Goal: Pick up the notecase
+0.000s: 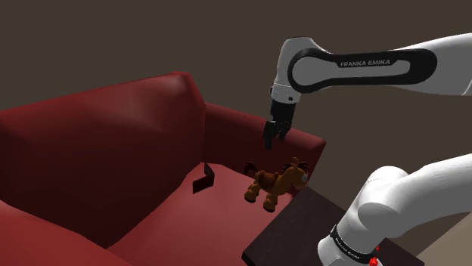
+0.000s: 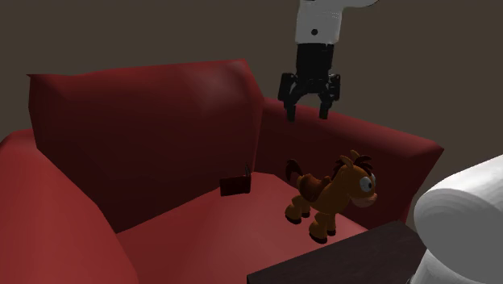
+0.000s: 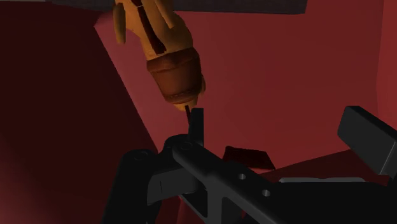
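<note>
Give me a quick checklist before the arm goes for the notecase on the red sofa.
1. Open end effector: ok.
2. Visible notecase, standing on the sofa seat: ok.
3. Aligned over the notecase: not ok, the end effector hangs nearer the toy horse.
4. Gap between toy horse and notecase: ok.
5. Whether the notecase touches the backrest: cannot tell.

Arm [image 1: 363,68]: forearm extended roughly level toward the shoulder view's left, wrist bent straight down. Gripper [image 2: 307,111]: pointing downward, suspended in the air. Fingers [image 2: 288,106] spread apart, nothing clasped between them.
</note>
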